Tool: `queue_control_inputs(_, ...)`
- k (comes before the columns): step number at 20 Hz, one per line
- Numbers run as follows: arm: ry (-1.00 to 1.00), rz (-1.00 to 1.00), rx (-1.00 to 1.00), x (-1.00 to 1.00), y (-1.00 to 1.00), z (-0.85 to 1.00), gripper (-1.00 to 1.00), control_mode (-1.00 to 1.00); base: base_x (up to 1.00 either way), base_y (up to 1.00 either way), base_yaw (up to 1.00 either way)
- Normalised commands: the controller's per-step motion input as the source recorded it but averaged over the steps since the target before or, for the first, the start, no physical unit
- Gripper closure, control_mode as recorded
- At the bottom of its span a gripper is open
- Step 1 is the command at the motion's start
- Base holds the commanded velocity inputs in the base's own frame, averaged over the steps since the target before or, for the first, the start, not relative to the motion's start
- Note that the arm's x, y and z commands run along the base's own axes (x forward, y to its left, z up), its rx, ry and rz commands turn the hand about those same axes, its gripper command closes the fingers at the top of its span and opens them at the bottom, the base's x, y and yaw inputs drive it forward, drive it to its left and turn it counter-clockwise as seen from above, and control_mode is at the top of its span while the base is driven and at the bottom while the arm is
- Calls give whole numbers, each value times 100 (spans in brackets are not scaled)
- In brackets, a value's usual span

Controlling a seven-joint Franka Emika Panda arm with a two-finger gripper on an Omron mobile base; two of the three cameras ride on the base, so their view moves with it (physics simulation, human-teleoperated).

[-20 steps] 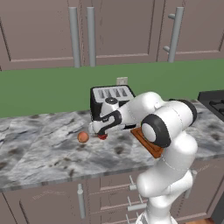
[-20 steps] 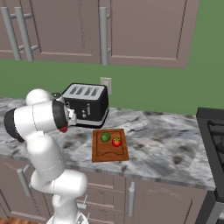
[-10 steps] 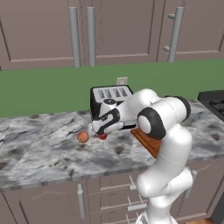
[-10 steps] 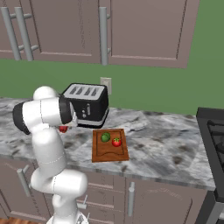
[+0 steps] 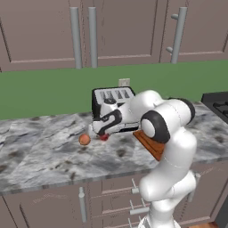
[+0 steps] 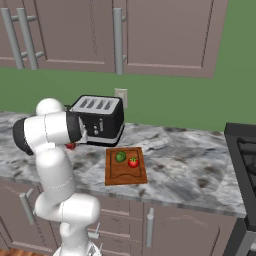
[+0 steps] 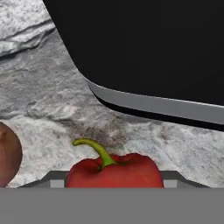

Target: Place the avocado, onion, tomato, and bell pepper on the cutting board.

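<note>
A red bell pepper (image 7: 114, 170) with a green stem sits on the marble counter just in front of the black toaster (image 5: 111, 100). My gripper (image 5: 103, 135) is down on it, with a finger pressed against each side, shut on the bell pepper (image 5: 105, 138). The orange-tan onion (image 5: 84, 140) lies on the counter just to the left of it. In the hand view the onion (image 7: 6, 153) is at the left edge. To the right, the wooden cutting board (image 6: 125, 175) carries the green avocado (image 6: 120, 156) and the red tomato (image 6: 133, 162).
The toaster (image 6: 100, 120) stands at the back against the green wall, very close above the gripper. A black stove (image 6: 242, 150) is at the far right. Bare marble counter (image 5: 40, 151) stretches left of the onion. Cabinets hang overhead.
The fingers have come together onto the bell pepper, from wide open a second ago. The hand has risen slightly from the counter. Onion, board and toaster have not moved.
</note>
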Motion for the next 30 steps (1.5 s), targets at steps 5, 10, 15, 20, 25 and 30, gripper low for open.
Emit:
queue_control_inputs(5,-6,0,0,-24,-4,67,100,-100,0,0,0)
queue_control_inputs(10,-7,0,0,-33,-22,64,100,-100,0,0,0)
queue_control_inputs(15,-9,0,0,-44,-30,64,100,-100,0,0,0)
queue_control_inputs(20,-13,0,0,-65,-38,56,100,-100,0,0,0)
queue_control_inputs(25,-14,0,0,-80,-42,45,100,-100,0,0,0)
queue_control_inputs(30,-13,0,0,-78,-54,34,100,-100,0,0,0)
